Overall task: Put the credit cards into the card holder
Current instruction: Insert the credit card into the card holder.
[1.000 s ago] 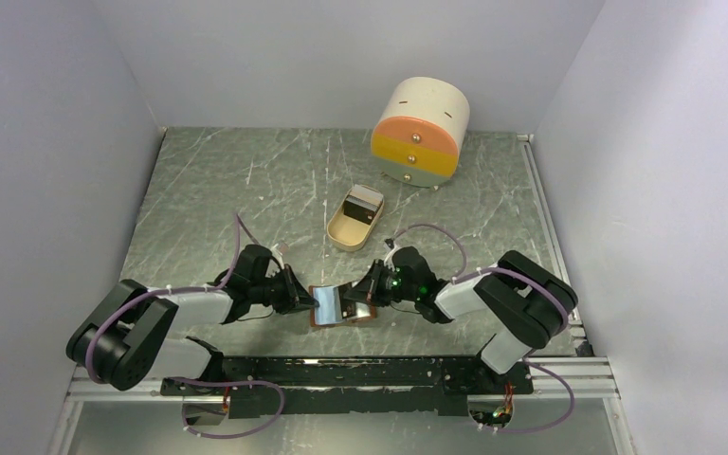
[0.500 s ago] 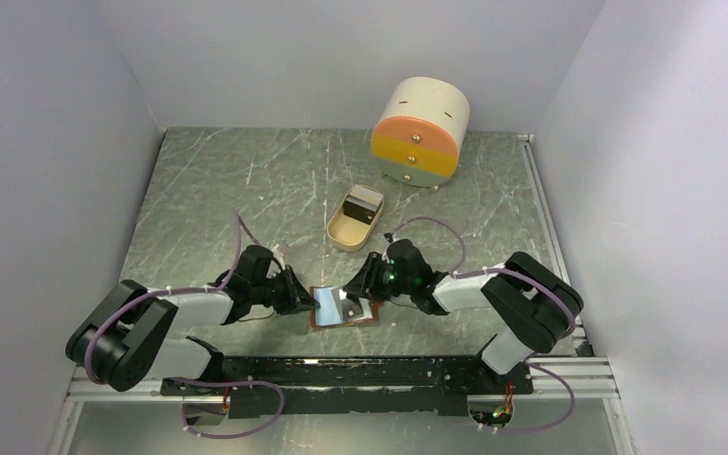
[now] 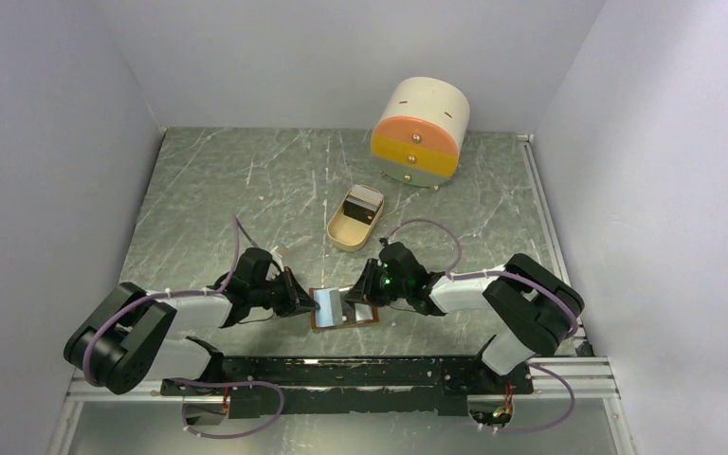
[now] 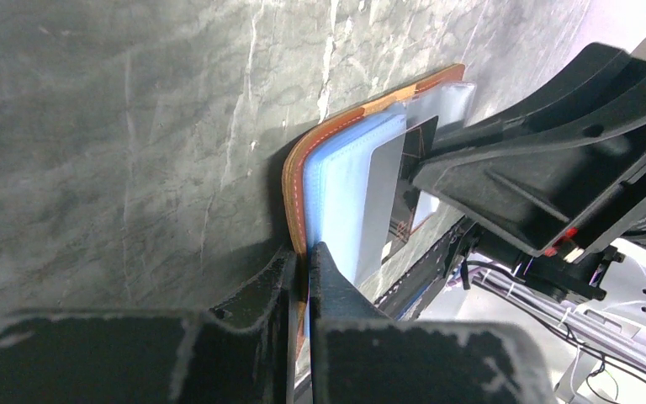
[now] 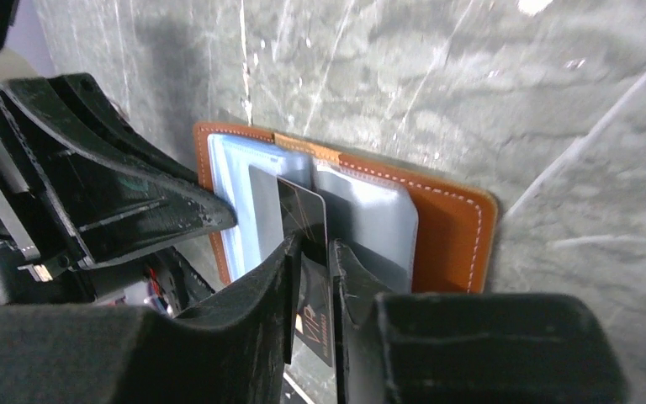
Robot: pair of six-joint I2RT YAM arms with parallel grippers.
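Note:
The tan card holder (image 3: pixel 327 320) lies open near the front edge, its clear pockets up (image 5: pixel 454 240) (image 4: pixel 294 172). My left gripper (image 3: pixel 305 303) (image 4: pixel 305 252) is shut on the holder's left leather edge. A dark credit card (image 5: pixel 303 210) (image 4: pixel 416 147) stands partly inside a middle pocket, beside a grey card (image 5: pixel 262 215) lying in the holder. My right gripper (image 3: pixel 360 292) (image 5: pixel 315 246) straddles the dark card's outer end, its jaws a little apart, wider than the card is thick.
A beige oval tray (image 3: pixel 343 230) holding more cards (image 3: pixel 365 201) sits just behind the holder. A round cream-and-orange drawer box (image 3: pixel 419 133) stands at the back right. Both arms meet low over the holder.
My right gripper has loosened from the dark card and shifted slightly left. The left gripper keeps its hold on the holder's edge.

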